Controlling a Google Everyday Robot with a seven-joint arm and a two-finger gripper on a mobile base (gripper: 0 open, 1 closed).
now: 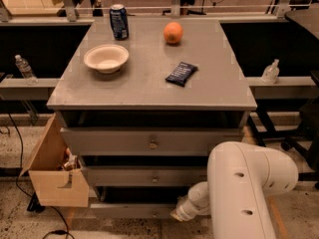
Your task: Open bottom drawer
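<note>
The end effector (pixel 178 214) sits low against the bottom drawer (pixel 129 211), the cabinet's lowest front, and I cannot tell its grip, so a firm hold comes first, then a straight, level pull outward, clear of the middle drawer (pixel 124 176) and gentle enough to spare the bowl (pixel 106 58) on the bench (pixel 149 91).

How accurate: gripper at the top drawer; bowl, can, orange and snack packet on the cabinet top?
Not the top drawer: the camera view shows the gripper down at the bottom drawer. The rest is right.
</note>
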